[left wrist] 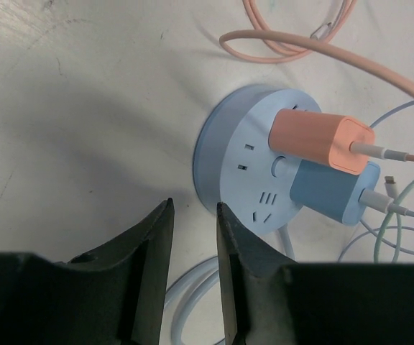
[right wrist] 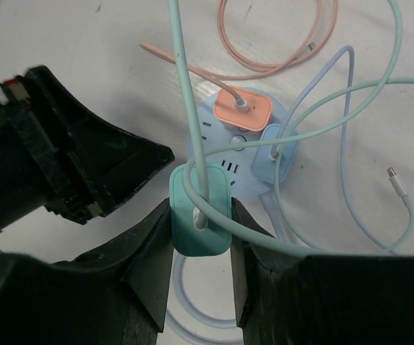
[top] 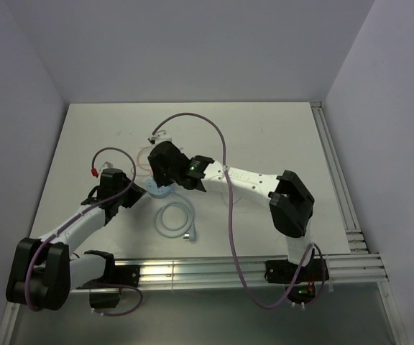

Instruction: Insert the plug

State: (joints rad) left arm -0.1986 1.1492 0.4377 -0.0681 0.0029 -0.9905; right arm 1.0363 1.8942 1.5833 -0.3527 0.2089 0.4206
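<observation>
A round blue power strip (left wrist: 254,176) lies on the table, with an orange plug (left wrist: 320,140) and a blue plug (left wrist: 335,192) in it. It also shows in the right wrist view (right wrist: 225,154) and, mostly hidden, in the top view (top: 160,191). My right gripper (right wrist: 200,215) is shut on a teal plug (right wrist: 200,210) and holds it above the strip's near edge, its teal cable (right wrist: 185,79) rising from it. My left gripper (left wrist: 195,215) is empty, its jaws a narrow gap apart, just left of the strip. The left gripper also shows in the right wrist view (right wrist: 85,172).
A coiled pale blue cord (top: 176,219) lies in front of the strip. A pink cable (right wrist: 279,43) loops behind it, and thin blue and teal cables (right wrist: 351,144) spread to the right. A purple arm cable (top: 225,165) arcs over the table.
</observation>
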